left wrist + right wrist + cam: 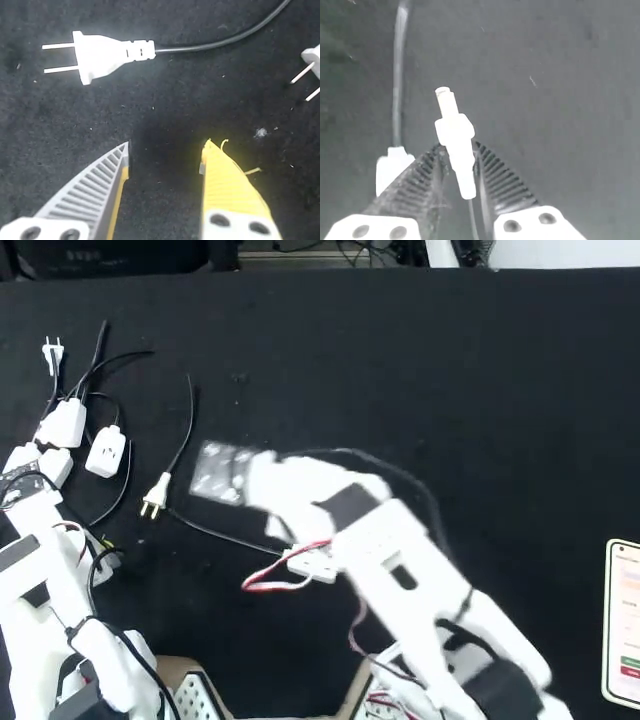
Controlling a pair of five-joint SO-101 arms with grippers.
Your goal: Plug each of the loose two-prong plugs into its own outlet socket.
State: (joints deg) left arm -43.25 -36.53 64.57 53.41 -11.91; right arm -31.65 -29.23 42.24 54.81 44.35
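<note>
My left gripper [165, 147] stands open just above the black mat, nothing between its fingers. A white two-prong plug [100, 52] on a black cable lies flat just beyond its fingertips. The prongs of a second plug [310, 75] poke in at the edge. My right gripper [458, 146] is shut on a white plug [454, 135], seen edge-on, its cable running back between the fingers. In the high view that gripper [225, 475] hangs over the mat's middle-left, near a loose plug [155, 495]. White outlet blocks [65, 423] [105, 452] sit at the left.
Another plug [50, 352] lies at the far left with black cables looping around the blocks. A phone [622, 620] rests at the mat's right edge. A white piece [392, 167] sits beside one right finger. The far and right mat is bare.
</note>
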